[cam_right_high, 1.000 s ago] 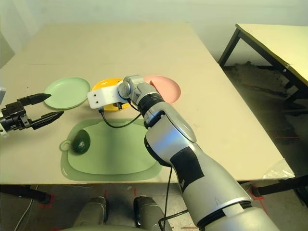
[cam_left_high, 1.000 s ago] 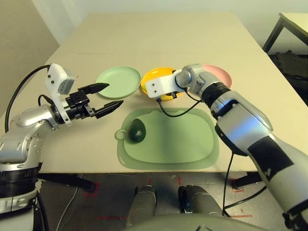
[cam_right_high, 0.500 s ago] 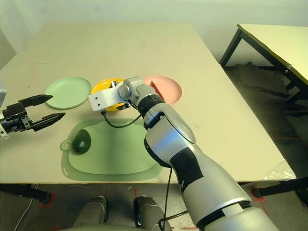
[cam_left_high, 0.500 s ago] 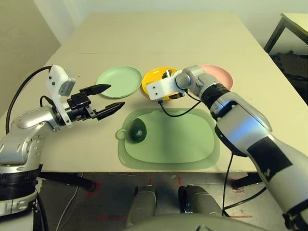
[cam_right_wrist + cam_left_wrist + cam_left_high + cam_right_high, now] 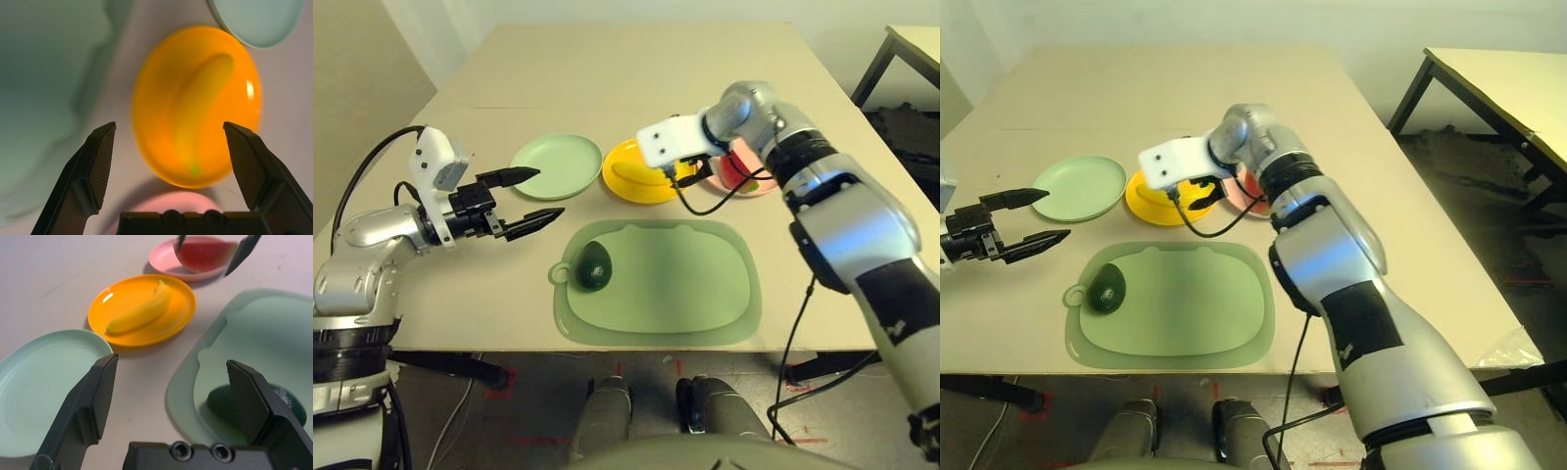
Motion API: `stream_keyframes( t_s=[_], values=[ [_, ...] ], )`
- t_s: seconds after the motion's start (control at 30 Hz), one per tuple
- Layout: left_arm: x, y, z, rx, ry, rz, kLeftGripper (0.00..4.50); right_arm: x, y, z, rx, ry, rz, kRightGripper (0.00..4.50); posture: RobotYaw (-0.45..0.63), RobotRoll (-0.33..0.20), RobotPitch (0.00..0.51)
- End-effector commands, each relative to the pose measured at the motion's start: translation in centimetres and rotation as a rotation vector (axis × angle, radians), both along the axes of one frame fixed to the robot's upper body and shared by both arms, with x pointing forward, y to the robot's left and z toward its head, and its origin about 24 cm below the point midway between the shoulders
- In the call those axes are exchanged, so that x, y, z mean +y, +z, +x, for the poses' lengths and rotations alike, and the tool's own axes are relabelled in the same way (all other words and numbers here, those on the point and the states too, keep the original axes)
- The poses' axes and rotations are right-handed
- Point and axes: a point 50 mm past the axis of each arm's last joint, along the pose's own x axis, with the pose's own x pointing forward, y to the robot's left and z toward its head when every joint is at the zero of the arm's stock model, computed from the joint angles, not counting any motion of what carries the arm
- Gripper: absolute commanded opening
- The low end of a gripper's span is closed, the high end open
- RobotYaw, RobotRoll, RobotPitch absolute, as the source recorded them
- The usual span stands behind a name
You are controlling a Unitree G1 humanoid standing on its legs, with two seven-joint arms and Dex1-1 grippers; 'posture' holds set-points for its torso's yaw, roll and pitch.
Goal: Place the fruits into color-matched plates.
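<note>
Mint plate: smooth, round and shallow, this mint green plate (image 5: 557, 166) sits to your left with its bowl bare.
Yellow plate: glossy and round, the bright yellow plate (image 5: 651, 197) catches the light between its two neighbours; your curved banana (image 5: 142, 316), smooth-skinned with a greenish tip, lies within its rim.
Pink plate: the shallow pale pink plate (image 5: 168, 265) bears your watermelon wedge (image 5: 734, 170), red-fleshed and green-rinded.
Avocado: dark green, oval and shiny, the avocado (image 5: 593, 266) rests on the cutting board (image 5: 675, 284), near its loop handle; the board is a matte rounded rectangle on your pale, flat table (image 5: 636, 73).
Left gripper: your left gripper (image 5: 172, 358) hovers beside the mint plate, its black fingers spread wide with nothing between them.
Right gripper: your right gripper (image 5: 169, 123) hangs above the plates, near the yellow and pink ones; its ridged black fingers are spread, gripping nothing.
Since the earlier frame: your right arm has lifted and swung from over the yellow plate toward the pink one; the banana, mostly hidden by that arm a second ago, now shows plainly, and more of the watermelon's red flesh has come into sight; your left arm and the avocado look almost unchanged.
</note>
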Motion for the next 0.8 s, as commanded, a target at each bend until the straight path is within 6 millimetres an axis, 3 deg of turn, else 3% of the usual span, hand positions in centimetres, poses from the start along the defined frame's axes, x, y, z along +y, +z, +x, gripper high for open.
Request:
stream_keyframes(
  t_s=[0.03, 0.27, 0.5, 0.67, 0.8],
  values=[
    [0.1, -0.2, 0.1, 0.013, -0.022, 0.052, 4.5, -1.9, -0.9, -0.8, 0.134, -0.024, 0.128, 4.44, 0.07, 0.0, 0.107],
    [0.1, -0.2, 0.5, 0.021, -0.053, 0.068, 4.5, -4.7, -2.8, -3.3, 0.348, -0.193, 0.493, 4.44, 0.05, 0.0, 0.114],
    [0.6, 0.1, 0.9, 0.028, -0.085, 0.183, 4.5, -7.6, -5.8, -8.2, 0.514, -0.19, 0.893, 4.44, 0.05, 0.0, 0.114],
    [0.1, 0.5, 1.3, 0.008, -0.184, 0.278, 4.5, -9.0, -8.2, -11.3, 0.535, -0.159, 0.893, 4.44, 0.04, 0.0, 0.113],
    [-0.9, 0.7, 1.3, -0.015, -0.358, 0.441, 4.5, -9.9, -9.2, -12.1, 0.517, -0.2, 0.913, 4.44, 0.03, 0.0, 0.111]
  ],
)
